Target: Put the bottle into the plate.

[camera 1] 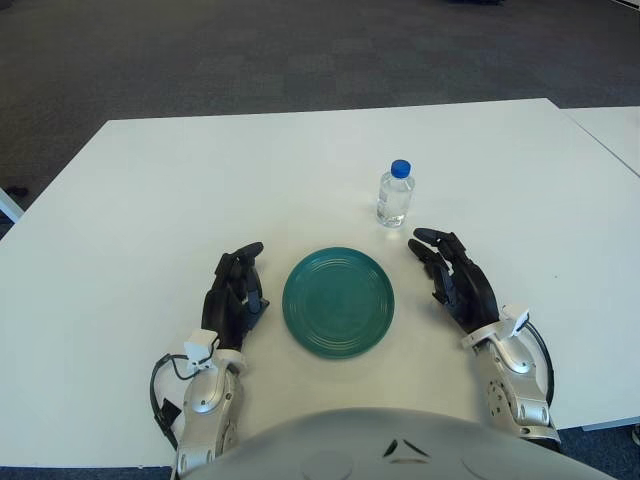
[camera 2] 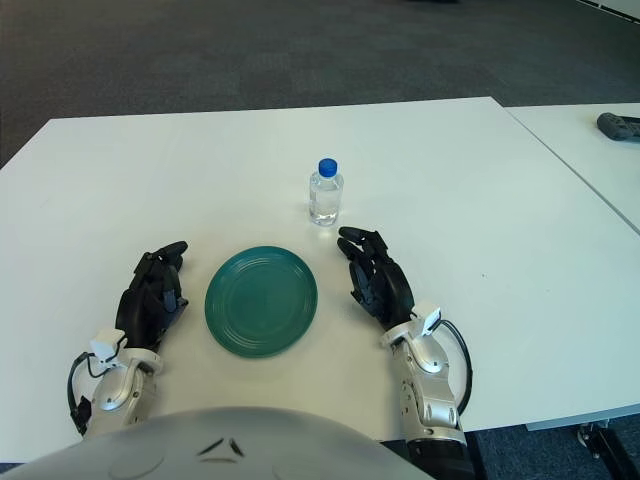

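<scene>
A small clear bottle [camera 1: 395, 194] with a blue cap stands upright on the white table [camera 1: 150, 200], just beyond the right rim of a round green plate [camera 1: 338, 302]. The plate lies flat near the table's front edge with nothing on it. My right hand [camera 1: 450, 272] shows to the right of the plate, fingers relaxed and pointing toward the bottle, a short gap short of it, holding nothing. My left hand [camera 1: 237, 288] shows to the left of the plate, fingers loosely spread, holding nothing.
A second white table [camera 2: 600, 150] stands to the right across a narrow gap, with a dark object [camera 2: 620, 126] on it. Dark carpet lies beyond the far edge.
</scene>
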Controlling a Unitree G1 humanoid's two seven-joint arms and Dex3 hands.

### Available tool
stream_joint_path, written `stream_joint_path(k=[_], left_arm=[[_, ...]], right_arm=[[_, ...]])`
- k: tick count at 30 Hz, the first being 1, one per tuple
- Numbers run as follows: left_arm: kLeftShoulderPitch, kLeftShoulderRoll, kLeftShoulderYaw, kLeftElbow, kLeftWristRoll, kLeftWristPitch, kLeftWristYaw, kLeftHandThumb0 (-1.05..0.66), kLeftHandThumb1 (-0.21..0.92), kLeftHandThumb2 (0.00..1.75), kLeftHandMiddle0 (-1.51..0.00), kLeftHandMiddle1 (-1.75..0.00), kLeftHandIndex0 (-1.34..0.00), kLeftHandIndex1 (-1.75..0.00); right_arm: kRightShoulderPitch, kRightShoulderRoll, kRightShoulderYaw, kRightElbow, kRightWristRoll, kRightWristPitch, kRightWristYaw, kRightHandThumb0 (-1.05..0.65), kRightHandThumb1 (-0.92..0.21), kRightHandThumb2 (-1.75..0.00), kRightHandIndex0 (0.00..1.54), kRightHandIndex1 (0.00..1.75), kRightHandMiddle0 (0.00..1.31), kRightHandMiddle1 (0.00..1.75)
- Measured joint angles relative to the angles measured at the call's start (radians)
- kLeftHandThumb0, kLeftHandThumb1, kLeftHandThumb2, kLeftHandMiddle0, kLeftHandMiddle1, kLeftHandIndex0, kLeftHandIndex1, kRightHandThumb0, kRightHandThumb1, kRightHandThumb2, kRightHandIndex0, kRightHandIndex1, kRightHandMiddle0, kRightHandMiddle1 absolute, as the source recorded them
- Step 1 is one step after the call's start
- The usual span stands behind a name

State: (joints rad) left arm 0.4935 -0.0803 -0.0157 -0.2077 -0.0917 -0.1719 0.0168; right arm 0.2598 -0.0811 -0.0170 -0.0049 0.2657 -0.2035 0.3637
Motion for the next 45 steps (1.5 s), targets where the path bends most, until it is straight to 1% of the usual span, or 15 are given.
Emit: stream_joint_path(k=[10,20,24,26,27,28,30,31,33,34,35,37,40,42,45], left_arm=[[0.003,-0.002,-0.002,-0.006,0.004,0.0,0.001,-0.72,0.92,0.76,-0.54,-0.55,-0.24,-0.97],[0.006,-0.001,-0.002,-0.008,0.003,0.0,0.0,-0.74,0.92,0.77,-0.54,-0.54,-0.23,-0.97],[0.006,-0.002,-0.002,-0.008,0.002,0.0,0.0,-0.75,0.92,0.77,-0.53,-0.54,-0.23,-0.97],[0.006,-0.002,-0.002,-0.008,0.001,0.0,0.0,-0.75,0.92,0.77,-0.53,-0.54,-0.23,-0.97],[0.006,-0.002,-0.003,-0.008,0.001,0.0,0.0,-0.75,0.92,0.77,-0.53,-0.54,-0.23,-0.97],[0.006,-0.003,-0.003,-0.008,0.001,0.0,0.0,-0.75,0.92,0.77,-0.53,-0.54,-0.23,-0.97],[0.007,-0.003,-0.003,-0.009,0.001,0.0,0.0,-0.75,0.92,0.77,-0.52,-0.53,-0.23,-0.97],[0.008,-0.003,-0.003,-0.01,0.001,0.0,0.0,-0.76,0.92,0.77,-0.52,-0.53,-0.22,-0.97],[0.008,-0.003,-0.003,-0.01,0.001,0.0,0.0,-0.76,0.92,0.77,-0.52,-0.53,-0.22,-0.97],[0.008,-0.003,-0.003,-0.01,0.001,0.001,0.0,-0.76,0.92,0.77,-0.52,-0.53,-0.22,-0.97],[0.008,-0.003,-0.004,-0.011,0.001,0.001,0.0,-0.76,0.92,0.77,-0.51,-0.52,-0.22,-0.97],[0.009,-0.003,-0.004,-0.012,0.001,0.002,0.0,-0.76,0.92,0.76,-0.51,-0.52,-0.22,-0.97],[0.012,-0.004,-0.004,-0.016,0.001,0.004,0.0,-0.75,0.92,0.76,-0.51,-0.52,-0.22,-0.97],[0.013,-0.004,-0.004,-0.018,0.001,0.005,0.0,-0.76,0.92,0.75,-0.51,-0.52,-0.22,-0.97],[0.014,-0.004,-0.004,-0.019,0.0,0.006,0.0,-0.76,0.92,0.75,-0.51,-0.52,-0.22,-0.97]], right_arm=[[-0.006,-0.004,-0.001,0.011,-0.003,-0.006,0.0,-0.78,-0.92,-0.54,0.4,0.48,0.1,0.98],[-0.014,-0.013,-0.004,0.019,-0.015,-0.019,-0.002,-0.78,-0.92,-0.52,0.41,0.48,0.11,0.99],[-0.019,-0.025,-0.004,0.018,-0.02,-0.01,-0.002,-0.76,-0.92,-0.52,0.4,0.42,0.11,0.98],[-0.023,-0.029,-0.004,0.018,-0.021,-0.004,-0.003,-0.77,-0.92,-0.51,0.38,0.38,0.08,0.96],[-0.025,-0.03,-0.005,0.018,-0.021,0.001,-0.003,-0.79,-0.92,-0.49,0.32,0.32,0.05,0.92],[-0.027,-0.032,-0.005,0.016,-0.022,0.007,-0.004,-0.8,-0.92,-0.49,0.31,0.29,0.04,0.9],[-0.038,-0.037,-0.003,0.033,-0.026,0.007,-0.002,-0.85,-0.92,-0.51,0.16,0.16,0.02,0.7],[-0.051,-0.041,-0.003,0.057,-0.036,-0.011,0.002,-0.86,-0.92,-0.53,0.13,0.13,0.01,0.62],[-0.08,-0.051,-0.003,0.117,-0.061,-0.072,0.008,-0.91,-0.92,-0.59,0.05,0.05,0.0,0.39],[-0.096,-0.058,-0.004,0.152,-0.078,-0.11,0.008,-0.91,-0.92,-0.6,0.04,0.04,0.0,0.35],[-0.108,-0.063,-0.005,0.179,-0.095,-0.146,0.007,-0.94,-0.92,-0.63,0.03,0.03,0.0,0.25],[-0.122,-0.072,-0.005,0.217,-0.131,-0.212,-0.002,-0.99,-0.92,-0.68,0.01,0.01,0.0,0.12],[-0.131,-0.087,-0.001,0.271,-0.203,-0.32,-0.036,-1.02,-0.92,-0.73,0.0,0.0,0.0,0.05],[-0.137,-0.1,0.005,0.29,-0.247,-0.355,-0.055,-1.04,-0.92,-0.75,0.0,0.0,0.0,0.02],[-0.16,-0.124,0.006,0.329,-0.316,-0.433,-0.098,-1.04,-0.92,-0.78,0.0,0.0,0.0,0.01]])
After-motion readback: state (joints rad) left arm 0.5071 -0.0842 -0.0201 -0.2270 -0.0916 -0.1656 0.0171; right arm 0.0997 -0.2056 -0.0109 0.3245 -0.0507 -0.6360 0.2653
